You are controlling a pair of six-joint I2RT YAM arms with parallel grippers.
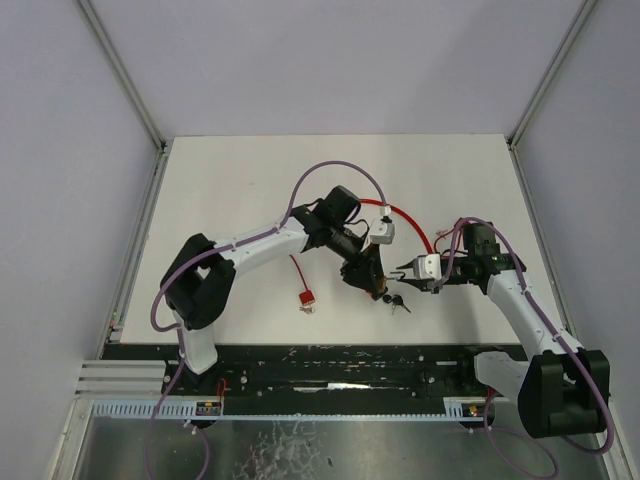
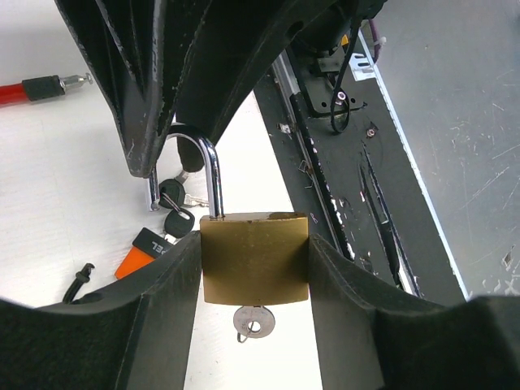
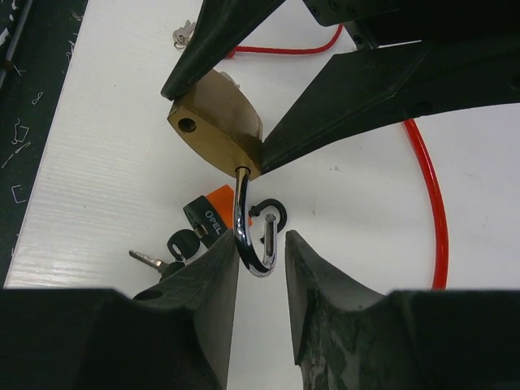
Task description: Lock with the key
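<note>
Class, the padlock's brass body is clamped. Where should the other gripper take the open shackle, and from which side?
Grip the shackle at its bend, coming from the end opposite the brass body. The left gripper covers the body's flanks; the bend juts clear, both legs exposed to the right gripper.

Two arms, each with one claw: the left claw [image 2: 254,268] and the right claw [image 3: 262,244]. One brass padlock [image 2: 254,244], with one shackle [image 3: 241,219] and one key [image 2: 254,322] in its keyhole. On the single table [image 1: 230,180] lie two black-headed keys [image 2: 177,221], one black Opel fob [image 3: 207,218], one orange tag [image 3: 226,195], one thick red cable [image 3: 431,203] and two thin red cords [image 3: 276,51]. At the padlock's 9 o'clock in the top view lies one small red block [image 1: 305,297] with silver keys too small to count.
</note>
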